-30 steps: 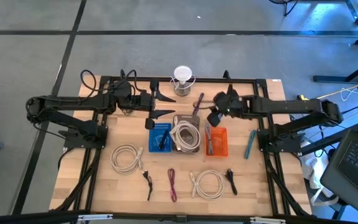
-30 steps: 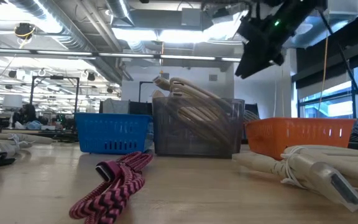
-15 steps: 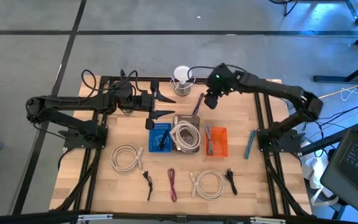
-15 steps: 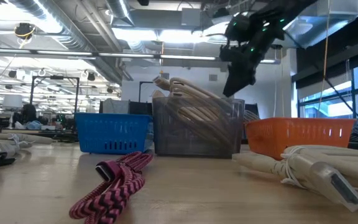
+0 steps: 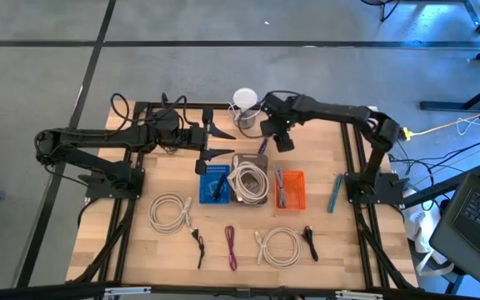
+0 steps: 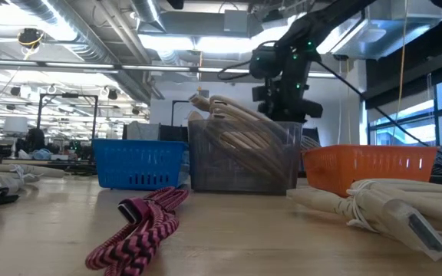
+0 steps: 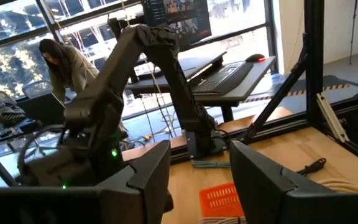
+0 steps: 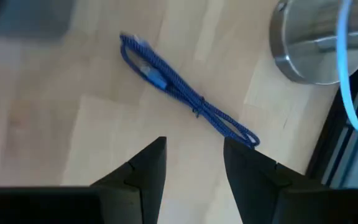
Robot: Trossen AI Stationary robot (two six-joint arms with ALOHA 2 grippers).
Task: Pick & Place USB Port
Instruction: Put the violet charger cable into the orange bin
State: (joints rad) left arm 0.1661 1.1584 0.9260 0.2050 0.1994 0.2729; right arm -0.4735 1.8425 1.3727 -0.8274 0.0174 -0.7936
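Observation:
A blue braided USB cable [image 8: 185,93] lies flat on the wood near the table's far edge, beside a metal stand base [image 8: 309,43]. In the high view only one end of the cable [image 5: 262,145] shows under my right gripper [image 5: 277,135]. That gripper [image 8: 194,165] hovers above the cable, open and pointing down, touching nothing. In the low view the right gripper [image 6: 286,96] stands behind the grey bin. My left gripper [image 5: 213,141] waits open above the far-left part of the table, level, pointing toward the right [image 7: 201,177].
Three bins stand in a row mid-table: blue [image 5: 217,183], grey [image 5: 250,179] holding a white cable, orange [image 5: 290,189]. Coiled white cables [image 5: 171,210] [image 5: 279,247], a magenta cable [image 5: 231,247], black cables [image 5: 198,246] and a teal one [image 5: 336,192] lie around. A white lamp [image 5: 244,104] stands at the far edge.
My right gripper has swung from above the orange bin toward the table's far edge and left, and has come down over the blue cable beside the lamp. It has turned from slanting to pointing down.

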